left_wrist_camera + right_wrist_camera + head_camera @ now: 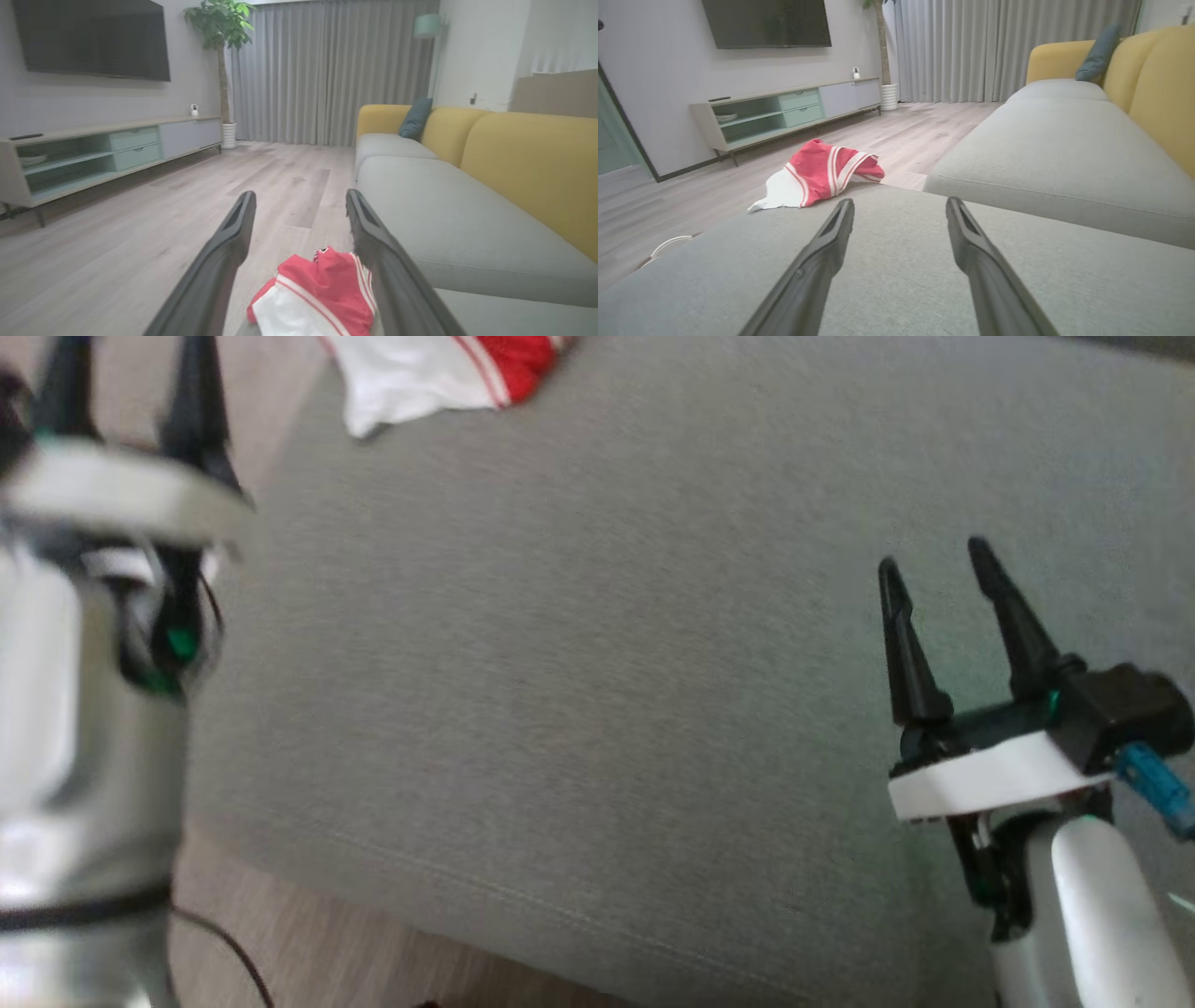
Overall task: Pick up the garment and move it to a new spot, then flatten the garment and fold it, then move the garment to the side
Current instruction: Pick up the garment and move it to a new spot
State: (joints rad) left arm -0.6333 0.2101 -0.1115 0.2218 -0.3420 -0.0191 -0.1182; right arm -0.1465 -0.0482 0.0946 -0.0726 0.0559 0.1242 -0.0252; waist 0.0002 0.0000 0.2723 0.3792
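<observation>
Nearest the robot, the right gripper point(933, 554) hangs low over the grey sofa seat point(597, 728), its two dark fingers spread wide with nothing between them. The left gripper point(300, 193) is raised at the seat's left edge, above the wooden floor point(308, 943). Its jaws are also fully apart and empty. A thin dark cable point(233, 957) trails across the floor beside that arm.

Farther on, at the seat's far left corner, the garment point(439, 369) lies in a loose crumpled heap. It is red with white stripes and has a plain white part, and one white flap seems to droop over the seat's edge. In the left wrist view it sits low between that gripper's fingers, close ahead, but I see no contact.

It looks light, soft and limp. It will likely sag and bunch when lifted, and should drag easily over the seat fabric without risk of damage. A raised fold on top of the heap or the striped hem looks like the best place to pinch. A flat single layer would be harder to catch.

Beyond the garment, the floor runs to a low cabinet point(784, 112) under a dark screen point(766, 21). Grey curtains point(327, 70) and the sofa's yellow backs point(537, 163) close off the far end.
</observation>
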